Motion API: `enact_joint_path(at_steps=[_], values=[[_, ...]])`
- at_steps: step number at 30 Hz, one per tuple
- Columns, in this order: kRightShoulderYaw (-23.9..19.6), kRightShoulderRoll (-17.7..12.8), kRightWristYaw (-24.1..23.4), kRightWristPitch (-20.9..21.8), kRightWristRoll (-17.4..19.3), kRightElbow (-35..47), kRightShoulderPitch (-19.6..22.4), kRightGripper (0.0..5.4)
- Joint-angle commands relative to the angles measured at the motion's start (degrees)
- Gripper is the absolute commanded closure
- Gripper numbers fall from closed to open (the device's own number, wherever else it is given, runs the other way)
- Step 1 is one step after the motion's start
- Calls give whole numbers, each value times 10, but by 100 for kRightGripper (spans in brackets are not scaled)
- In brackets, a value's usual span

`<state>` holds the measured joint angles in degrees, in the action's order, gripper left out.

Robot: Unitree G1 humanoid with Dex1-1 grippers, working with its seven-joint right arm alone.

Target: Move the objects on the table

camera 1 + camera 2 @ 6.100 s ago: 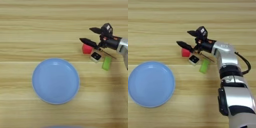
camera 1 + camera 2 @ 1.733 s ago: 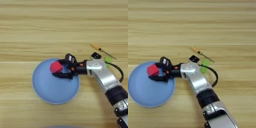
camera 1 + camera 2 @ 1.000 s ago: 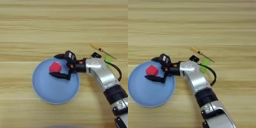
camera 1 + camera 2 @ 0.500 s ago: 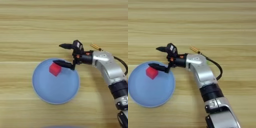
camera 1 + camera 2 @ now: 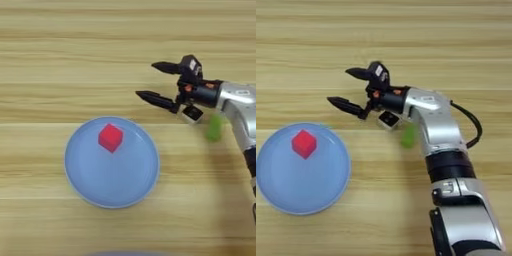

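Note:
The red cube (image 5: 110, 137) lies on the upper left part of the round blue plate (image 5: 130, 185), also seen as the red cube (image 5: 304, 143) in the right eye view. My right gripper (image 5: 151, 81) hovers open and empty above the table, up and to the right of the plate, its two black fingers pointing left. The white cube with a black face (image 5: 191, 113) rests under the gripper's wrist. The lime-green bar (image 5: 214, 128) lies just right of it, partly behind my forearm (image 5: 431, 117).
The blue plate (image 5: 286, 192) takes up the lower left of the table (image 5: 60, 60). My silver forearm runs from the gripper down the right side of the picture.
The gripper has drawn back to the right, off the plate and away from the red cube, which stays on the plate. It now hangs over the white cube.

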<state>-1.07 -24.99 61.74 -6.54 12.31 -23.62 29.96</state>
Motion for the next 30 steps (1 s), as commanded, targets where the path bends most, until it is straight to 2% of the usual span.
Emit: enact_joint_path(at_steps=[1,11,17,24,30], values=[[-18,-40,-11,31,-6,-12,56,6],[-18,-82,2,56,-31,-67,48,6],[-14,-100,-5,77,-57,-144,60,6],[-8,-101,-3,97,-77,-190,53,6],[-5,-95,-21,120,-99,-255,67,6]])
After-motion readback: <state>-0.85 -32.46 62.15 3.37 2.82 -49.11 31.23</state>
